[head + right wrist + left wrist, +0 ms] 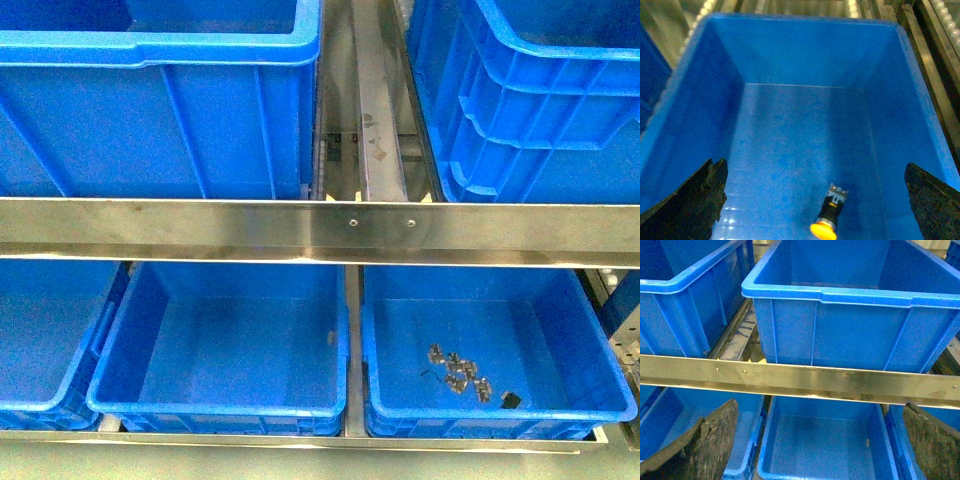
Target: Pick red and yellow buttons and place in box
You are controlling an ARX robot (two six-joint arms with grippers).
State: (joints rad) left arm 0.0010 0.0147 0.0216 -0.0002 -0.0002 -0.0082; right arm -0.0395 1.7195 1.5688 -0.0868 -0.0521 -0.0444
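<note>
My right hand (pixel 812 200), fingers spread and empty, hovers over a blue bin (pixel 920 100) whose floor carries one yellow button (pixel 829 216) lying on its side between them, while my left hand (pixel 820 440), likewise spread, faces the shelf rail (pixel 800 382), idle

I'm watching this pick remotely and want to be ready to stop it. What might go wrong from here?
1. The yellow button lies on its side, so the open right hand may roll it away rather than grip it.
2. It sits deep in the bin, so the fingers may catch the walls.
3. No red button shows in any view, so that half of the job may stall.
</note>
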